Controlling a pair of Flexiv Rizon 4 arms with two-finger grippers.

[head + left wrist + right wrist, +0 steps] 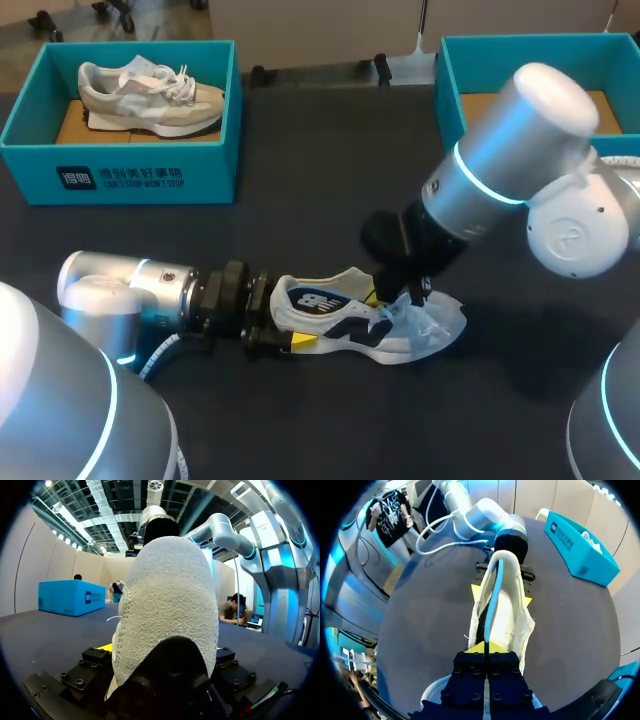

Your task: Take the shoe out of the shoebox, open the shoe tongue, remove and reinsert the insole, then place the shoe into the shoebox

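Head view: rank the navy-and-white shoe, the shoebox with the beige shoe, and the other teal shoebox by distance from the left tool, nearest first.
1. Navy-and-white shoe: its heel sits in the left tool.
2. Shoebox with the beige shoe: at the far left, behind the tool.
3. Other teal shoebox: at the far right, clearly farthest.

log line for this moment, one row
left gripper: shut on heel of shoe | right gripper: shut on insole edge | shoe: on table
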